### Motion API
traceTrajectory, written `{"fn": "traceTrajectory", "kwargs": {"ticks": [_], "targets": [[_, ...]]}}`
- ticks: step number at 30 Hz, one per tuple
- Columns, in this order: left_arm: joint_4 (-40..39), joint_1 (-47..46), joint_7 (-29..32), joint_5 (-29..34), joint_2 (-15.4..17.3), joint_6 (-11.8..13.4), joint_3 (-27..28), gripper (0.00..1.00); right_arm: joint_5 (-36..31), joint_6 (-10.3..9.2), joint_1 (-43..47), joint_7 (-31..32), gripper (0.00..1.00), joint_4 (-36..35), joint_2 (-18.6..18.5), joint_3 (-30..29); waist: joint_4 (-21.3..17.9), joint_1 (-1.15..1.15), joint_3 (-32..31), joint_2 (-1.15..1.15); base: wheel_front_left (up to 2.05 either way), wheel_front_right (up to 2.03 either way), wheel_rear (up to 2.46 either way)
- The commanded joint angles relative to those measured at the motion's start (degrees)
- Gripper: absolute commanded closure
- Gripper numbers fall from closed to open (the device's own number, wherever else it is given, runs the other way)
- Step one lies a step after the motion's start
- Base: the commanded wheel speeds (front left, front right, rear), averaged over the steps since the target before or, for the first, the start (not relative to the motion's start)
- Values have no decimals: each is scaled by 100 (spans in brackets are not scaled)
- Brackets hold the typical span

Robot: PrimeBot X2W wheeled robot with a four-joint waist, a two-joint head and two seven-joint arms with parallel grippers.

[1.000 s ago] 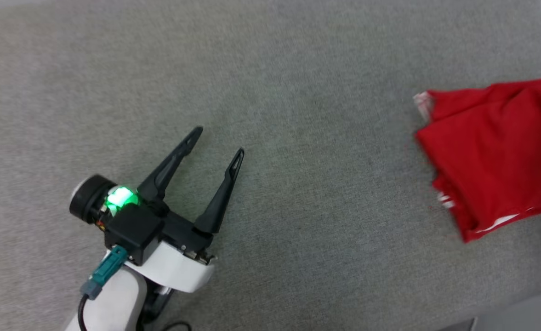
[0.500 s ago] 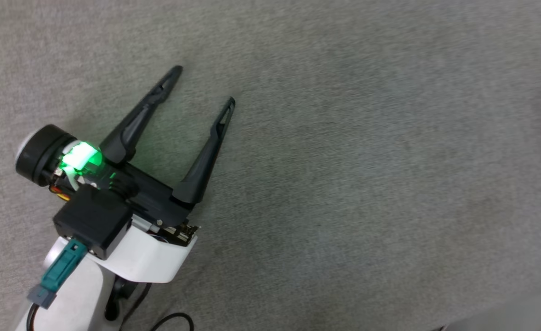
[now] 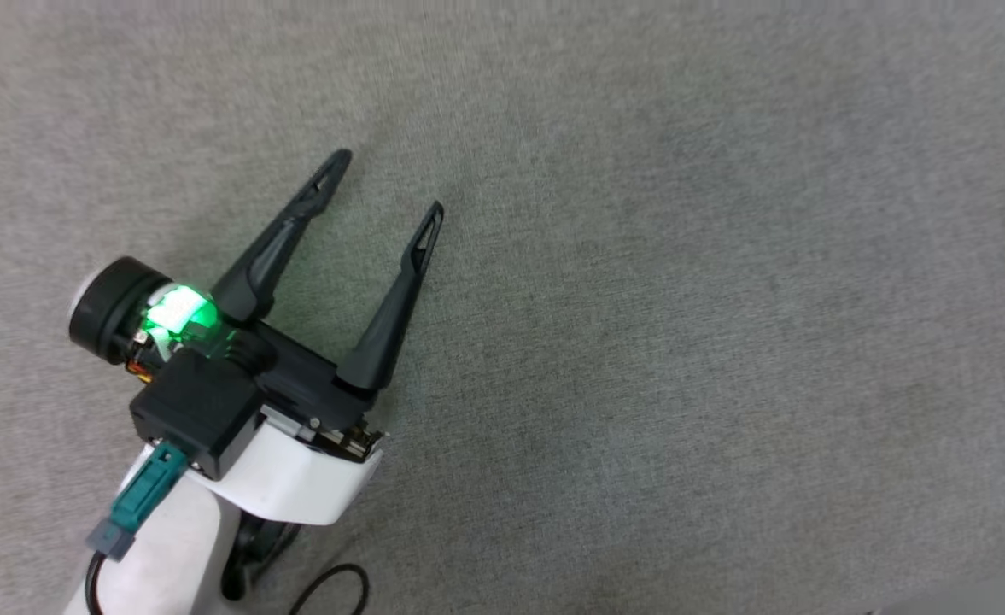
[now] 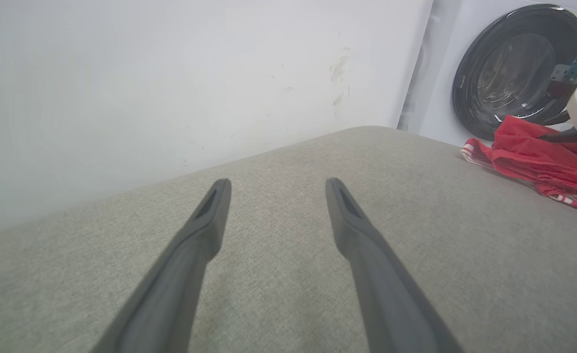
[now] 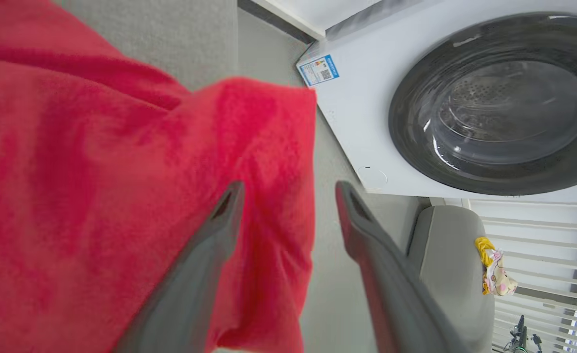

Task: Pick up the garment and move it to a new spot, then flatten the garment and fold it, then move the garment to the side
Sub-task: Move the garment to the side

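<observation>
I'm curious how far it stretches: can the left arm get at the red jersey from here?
Probably not without a long reach: the open left gripper hovers over bare grey cushion, and the red jersey lies far across it by the washing machine. Nothing blocks the path.

This looks like a household laundry corner. A white front-loading washing machine [image 5: 366,147] with a round dark glass door [image 5: 494,98] and a small label sticker [image 5: 317,70] stands right beside a grey fabric-covered tabletop [image 3: 639,342] set against a plain white wall [image 4: 170,73]. The red garment [image 4: 538,157] lies bunched on the tabletop near the machine. Past the washer are a grey upholstered seat [image 5: 445,255] carrying a yellow soft toy [image 5: 494,269], and white slatted blinds [image 5: 538,230].
</observation>
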Motion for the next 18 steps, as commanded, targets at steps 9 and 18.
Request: {"fn": "traceTrajectory", "kwargs": {"ticks": [9,18], "targets": [[767,489,-363,-266,-321,156,91,0,284,-10,244,143,0,-1303,258,-32,264,-1,-1355,0,0,0,0],[1176,1067,-408,-502,-651,226,418,0,1123,-9,981,13,0,-3068,1257,-152,786,-1,-2320,0,0,0,0]]}}
